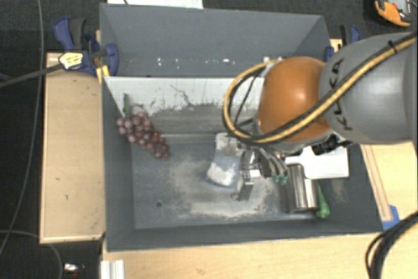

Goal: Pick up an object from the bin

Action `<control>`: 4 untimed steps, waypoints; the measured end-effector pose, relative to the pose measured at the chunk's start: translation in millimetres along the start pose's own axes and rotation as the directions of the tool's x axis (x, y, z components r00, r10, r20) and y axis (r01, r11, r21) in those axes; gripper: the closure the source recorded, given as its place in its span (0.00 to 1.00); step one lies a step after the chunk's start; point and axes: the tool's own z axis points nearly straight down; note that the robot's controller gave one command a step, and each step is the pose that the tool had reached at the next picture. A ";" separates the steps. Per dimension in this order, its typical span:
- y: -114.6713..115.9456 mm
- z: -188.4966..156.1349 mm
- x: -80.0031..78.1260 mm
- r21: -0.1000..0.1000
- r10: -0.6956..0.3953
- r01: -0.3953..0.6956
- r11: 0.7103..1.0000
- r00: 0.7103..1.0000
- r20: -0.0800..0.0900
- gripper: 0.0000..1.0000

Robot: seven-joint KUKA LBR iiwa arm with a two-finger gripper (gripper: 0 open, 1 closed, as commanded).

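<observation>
My gripper (245, 187) hangs low over the middle of the bin floor, under the arm's orange cover. Directly to its left, touching or nearly touching it, lies a pale bluish-white crumpled object (222, 172). Whether that object is in the gripper's hold cannot be made out. A silver metal can (299, 189) lies on its side just right of the gripper. A small green object (322, 209) sits at the can's lower right end.
A bunch of dark purple grapes (140, 131) with a green stem lies against the bin's left wall. A flat white box (323, 165) rests by the right wall, partly under the arm. The arm covers the bin's upper right.
</observation>
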 end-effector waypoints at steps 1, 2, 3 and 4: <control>-0.3 -3.1 -1.9 0.000 0.003 -0.003 1.000 1.000 0.007 0.00; 3.6 73.6 -4.2 -0.003 0.128 -0.128 0.992 0.992 0.008 0.00; 3.8 19.6 -2.9 -0.004 0.145 -0.145 0.989 0.989 0.015 0.00; 3.5 68.7 -4.1 -0.003 0.132 -0.132 0.991 0.991 0.009 0.00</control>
